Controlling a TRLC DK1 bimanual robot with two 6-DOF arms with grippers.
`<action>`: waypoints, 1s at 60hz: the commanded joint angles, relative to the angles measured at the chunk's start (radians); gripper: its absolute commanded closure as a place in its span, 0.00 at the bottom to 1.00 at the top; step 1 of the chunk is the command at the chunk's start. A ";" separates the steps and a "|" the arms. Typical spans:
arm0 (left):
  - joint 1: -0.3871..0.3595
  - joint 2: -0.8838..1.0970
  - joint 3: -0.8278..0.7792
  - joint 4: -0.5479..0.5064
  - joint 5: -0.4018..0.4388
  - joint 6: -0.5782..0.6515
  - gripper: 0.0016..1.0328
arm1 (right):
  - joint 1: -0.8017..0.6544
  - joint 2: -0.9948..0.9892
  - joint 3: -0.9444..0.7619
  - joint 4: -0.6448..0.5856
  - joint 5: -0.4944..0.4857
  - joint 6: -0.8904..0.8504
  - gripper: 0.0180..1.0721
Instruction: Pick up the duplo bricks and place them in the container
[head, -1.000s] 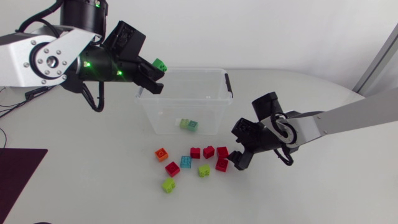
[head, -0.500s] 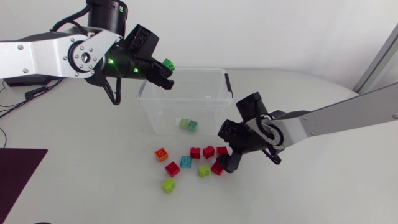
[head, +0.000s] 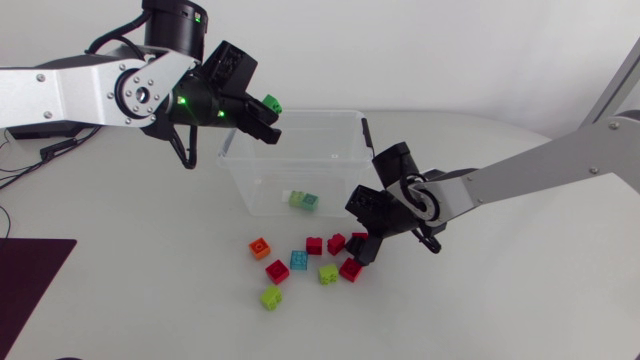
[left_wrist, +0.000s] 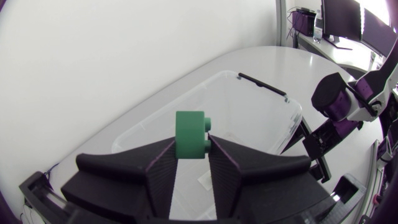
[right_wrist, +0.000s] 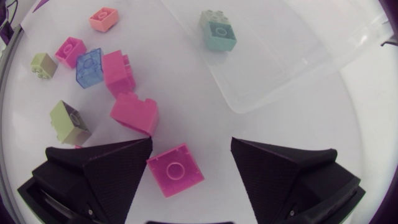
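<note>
Fingers of your left gripper (left_wrist: 193, 144) pinch a green brick (left_wrist: 189, 132) over the container (left_wrist: 261, 109); your right gripper (right_wrist: 191, 142) gapes wide, a red brick (right_wrist: 175, 177) between its fingers.

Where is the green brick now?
Head view, left of centre: the green brick is clamped in the left gripper, held above the far left corner of the container.
</note>
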 joint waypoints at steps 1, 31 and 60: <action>0.004 0.014 -0.001 0.009 0.002 -0.020 0.77 | -0.031 0.007 -0.016 -0.017 0.016 -0.004 0.18; 0.013 -0.006 -0.033 0.023 0.002 -0.020 0.77 | -0.140 -0.139 -0.124 -0.047 0.023 -0.021 0.19; 0.018 0.140 0.099 -0.058 0.032 -0.075 0.74 | -0.068 -0.036 -0.069 -0.033 -0.003 0.011 0.64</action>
